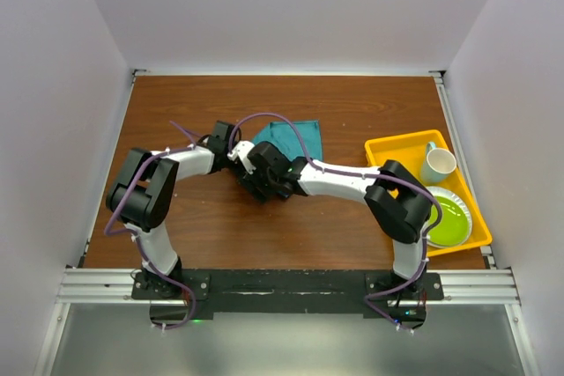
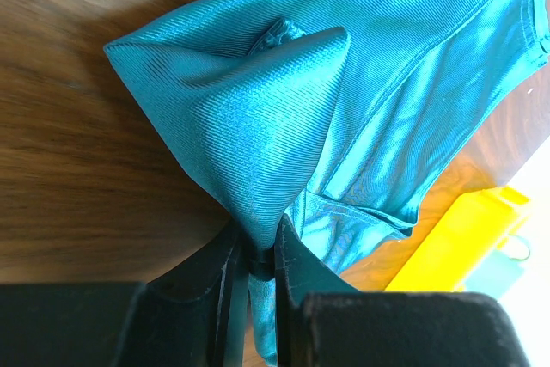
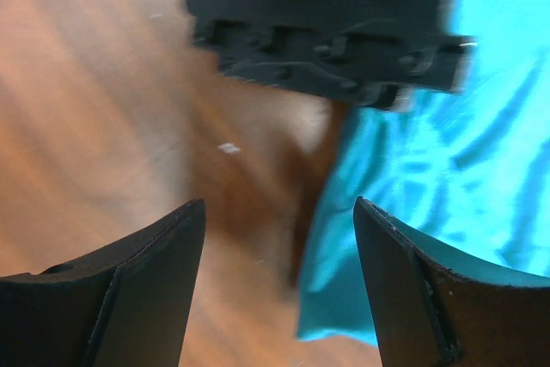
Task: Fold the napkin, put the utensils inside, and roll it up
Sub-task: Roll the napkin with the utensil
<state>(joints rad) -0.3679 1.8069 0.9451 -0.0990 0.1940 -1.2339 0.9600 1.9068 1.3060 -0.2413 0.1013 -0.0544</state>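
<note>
Left fingers (image 2: 234, 266) of mine are pinched almost closed on a gathered corner of the napkin (image 2: 258, 126), with the cloth squeezed into a thin fold between the tips. From that pinch the teal cloth fans away from me. One flap is lifted and draped over the rest, which lies rumpled on the desk (image 2: 77, 169).

My right fingers (image 3: 159, 281) stand wide apart and hold nothing. Bare wood shows between them. The napkin's edge (image 3: 447, 186) lies just beside and partly under the finger on the right of that view. Close ahead of them, blurred, is the black body that carries my left fingers.

From above, both my wrists meet near the middle of the desk at the napkin's near left corner, and the rest of the napkin (image 1: 295, 136) is spread beyond them toward the back. Well apart, at the right edge, a yellow tray (image 1: 397, 149) holds a cup (image 1: 438, 165) and a green plate (image 1: 449, 217).
</note>
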